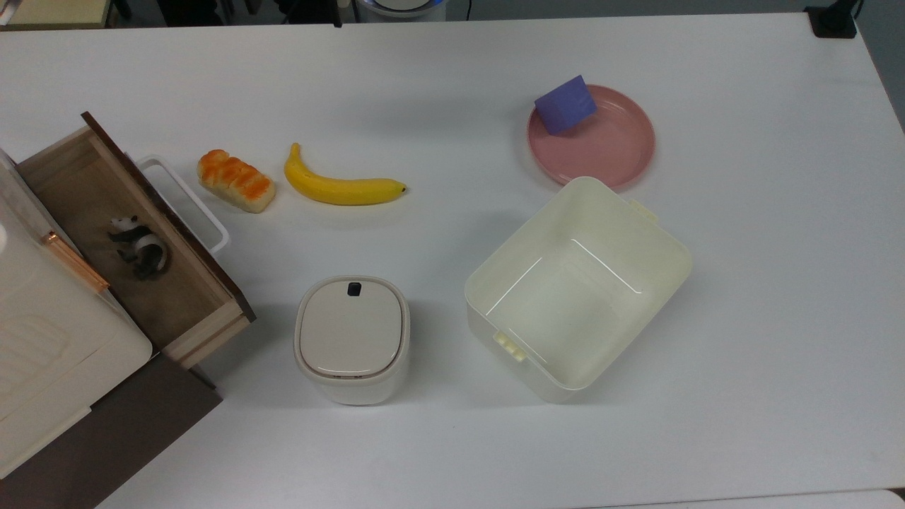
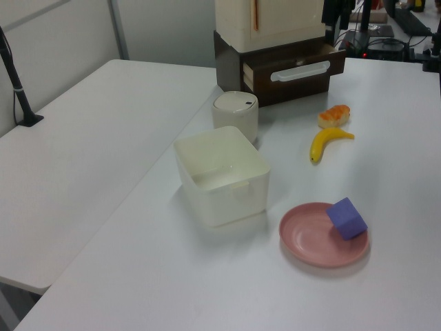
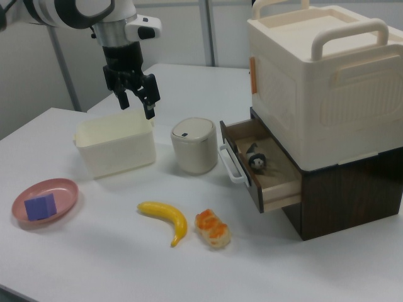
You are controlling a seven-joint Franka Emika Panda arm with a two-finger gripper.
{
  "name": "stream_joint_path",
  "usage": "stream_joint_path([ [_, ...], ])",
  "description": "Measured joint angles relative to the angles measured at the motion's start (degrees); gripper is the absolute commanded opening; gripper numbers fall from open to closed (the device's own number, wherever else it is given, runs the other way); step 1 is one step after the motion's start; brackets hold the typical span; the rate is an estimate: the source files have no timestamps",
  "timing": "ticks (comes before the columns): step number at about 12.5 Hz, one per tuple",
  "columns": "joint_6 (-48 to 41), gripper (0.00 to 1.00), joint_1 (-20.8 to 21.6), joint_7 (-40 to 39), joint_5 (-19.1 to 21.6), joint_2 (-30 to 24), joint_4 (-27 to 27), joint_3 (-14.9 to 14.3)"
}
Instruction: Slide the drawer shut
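Note:
The drawer (image 1: 189,300) of the brown cabinet (image 3: 352,189) stands pulled out, showing its light-wood box and a small panda toy (image 1: 139,247) inside. Its dark brown front panel (image 2: 293,77) carries a white loop handle (image 1: 189,205), which faces the bread and banana. In the right view the drawer (image 3: 280,192) sticks out toward the right view's left. My gripper (image 3: 135,99) hangs open in the air above the table's edge beyond the banana, well away from the drawer, with nothing between its fingers.
A large cream lidded box (image 3: 321,82) sits on the cabinet. A small white lidded container (image 1: 351,339) stands close to the drawer's corner. A bread roll (image 1: 235,181) and banana (image 1: 339,186) lie in front of the handle. A pink plate (image 1: 608,145) holds a purple block (image 1: 565,104).

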Motion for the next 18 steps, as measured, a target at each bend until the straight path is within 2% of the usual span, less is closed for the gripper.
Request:
stream_joint_path([
  [1, -0.01, 0.00, -0.38, 0.01, 0.00, 0.01, -0.06, -0.02],
  [5, -0.31, 0.00, -2.28, 0.37, -0.01, 0.41, -2.39, -0.24],
  [8, -0.06, 0.00, -4.60, 0.39, -0.46, 3.60, -3.55, -0.33],
  [11, 11.43, 0.00, -5.35, 3.53, -1.99, 6.32, -7.97, -0.37],
  [14, 27.46, 0.00, -5.83, 6.30, -6.32, 6.61, -14.88, -0.37],
  [16, 32.85, 0.00, -5.83, 9.17, -8.65, 7.07, -18.46, -0.37],
  [18, 36.11, 0.00, -5.85, 10.59, -9.18, 8.36, -19.49, -0.37],
])
